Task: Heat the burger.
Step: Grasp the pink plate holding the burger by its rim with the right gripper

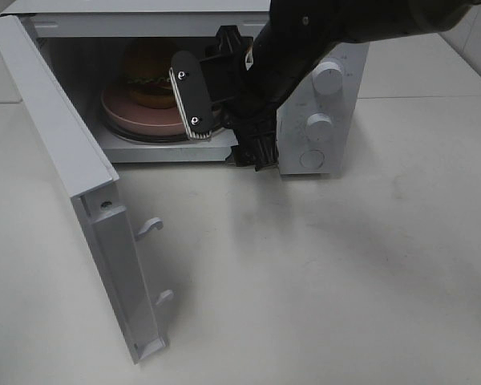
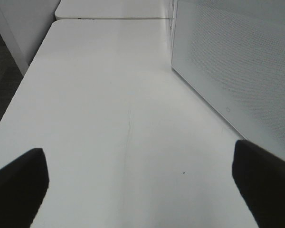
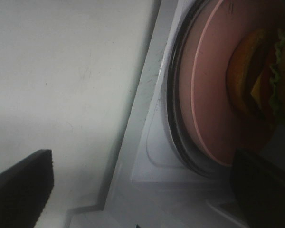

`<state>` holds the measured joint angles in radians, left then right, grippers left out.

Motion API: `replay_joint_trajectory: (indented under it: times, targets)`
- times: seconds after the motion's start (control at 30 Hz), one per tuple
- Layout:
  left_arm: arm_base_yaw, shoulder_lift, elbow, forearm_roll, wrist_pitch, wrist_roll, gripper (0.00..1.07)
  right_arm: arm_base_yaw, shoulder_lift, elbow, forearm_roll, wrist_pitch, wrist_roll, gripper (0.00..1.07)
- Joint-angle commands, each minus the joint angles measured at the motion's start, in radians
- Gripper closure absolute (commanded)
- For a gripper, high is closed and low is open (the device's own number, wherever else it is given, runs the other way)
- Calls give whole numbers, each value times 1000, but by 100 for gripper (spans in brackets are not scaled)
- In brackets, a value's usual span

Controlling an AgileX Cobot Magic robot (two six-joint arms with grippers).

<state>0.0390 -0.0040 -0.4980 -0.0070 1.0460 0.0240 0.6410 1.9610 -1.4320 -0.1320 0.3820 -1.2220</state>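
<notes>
Pink plate (image 1: 136, 119) carries burger (image 1: 150, 80) inside microwave (image 1: 321, 120); we read right claw (image 1: 224, 112) open, empty; left claw (image 2: 142, 180) open too.

Even, bright light; soft shadows on the table (image 1: 321, 265); close fingers in wrist views blurred.
</notes>
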Motion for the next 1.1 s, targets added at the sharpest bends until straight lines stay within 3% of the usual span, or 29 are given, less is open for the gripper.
replay_joint_trajectory:
  times: [0.03, 0.63, 1.1]
  targets:
    - [1, -21, -2, 0, -8, -6, 3, 4, 56, -52, 11, -9, -22, 12]
    - [1, -21, -2, 0, -8, -6, 3, 2, 304, -327, 37, 14, -18, 16]
    - [1, -21, -2, 0, -8, -6, 3, -11, 403, -478, 34, 56, 10, 18]
